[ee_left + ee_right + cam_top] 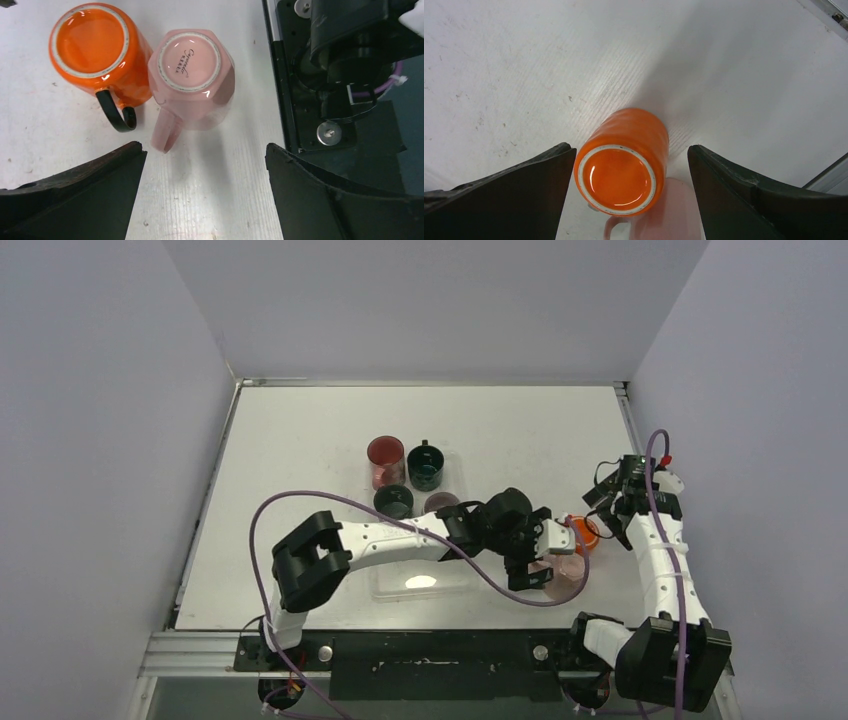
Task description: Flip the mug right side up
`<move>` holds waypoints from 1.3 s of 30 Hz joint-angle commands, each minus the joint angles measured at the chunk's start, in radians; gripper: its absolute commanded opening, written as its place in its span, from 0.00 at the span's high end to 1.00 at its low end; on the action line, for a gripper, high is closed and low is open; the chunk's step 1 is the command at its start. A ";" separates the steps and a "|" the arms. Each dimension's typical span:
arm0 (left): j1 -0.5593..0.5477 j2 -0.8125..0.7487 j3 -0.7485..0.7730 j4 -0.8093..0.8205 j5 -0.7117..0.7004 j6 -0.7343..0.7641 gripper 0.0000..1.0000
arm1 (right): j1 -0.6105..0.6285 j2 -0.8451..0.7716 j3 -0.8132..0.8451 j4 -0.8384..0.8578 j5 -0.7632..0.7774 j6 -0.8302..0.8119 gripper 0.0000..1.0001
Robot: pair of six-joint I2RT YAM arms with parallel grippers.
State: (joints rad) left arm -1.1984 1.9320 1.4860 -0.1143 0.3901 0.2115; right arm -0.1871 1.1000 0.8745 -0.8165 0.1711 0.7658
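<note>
An orange mug [90,42] with a black handle stands upside down on the white table, its base facing up. A pink mug [190,62] stands upside down right beside it, touching or nearly touching. Both show in the top view, orange [585,533] and pink [565,577]. My left gripper [205,165] is open and empty, hovering just short of the pink mug's handle. My right gripper [631,165] is open above the orange mug [621,162], one finger on each side, not touching it. The pink mug [669,215] lies just beyond.
A clear tray [400,585] left of the mugs holds a red cup [385,460], a dark green mug [427,465] and another dark mug and a mauve cup. The table's black front rail [300,100] and the right arm's base are close to the pink mug.
</note>
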 commanded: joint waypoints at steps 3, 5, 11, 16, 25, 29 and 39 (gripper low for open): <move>0.008 0.096 0.099 0.066 0.068 0.137 0.11 | -0.037 -0.030 -0.010 0.022 -0.052 -0.030 0.15; 0.018 0.154 0.151 0.037 0.079 0.136 0.12 | -0.043 -0.034 -0.013 0.019 -0.055 -0.032 0.15; 0.028 0.270 0.275 -0.029 0.122 0.128 0.17 | -0.047 -0.040 -0.016 0.011 -0.062 -0.037 0.15; 0.030 0.284 0.260 -0.074 0.186 0.153 0.30 | -0.048 -0.044 -0.012 0.006 -0.056 -0.039 0.16; 0.042 0.304 0.286 -0.163 0.210 0.196 0.56 | -0.048 -0.038 -0.016 0.018 -0.059 -0.037 0.16; 0.036 0.340 0.335 -0.180 0.196 0.173 0.60 | -0.049 -0.030 -0.006 0.015 -0.057 -0.039 0.17; 0.037 0.353 0.360 -0.191 0.152 0.158 0.89 | -0.048 -0.025 -0.003 0.012 -0.051 -0.044 0.17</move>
State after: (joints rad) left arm -1.1641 2.2894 1.7866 -0.2943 0.5415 0.3710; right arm -0.2287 1.0847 0.8646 -0.8162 0.1078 0.7357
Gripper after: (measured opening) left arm 0.268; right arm 0.829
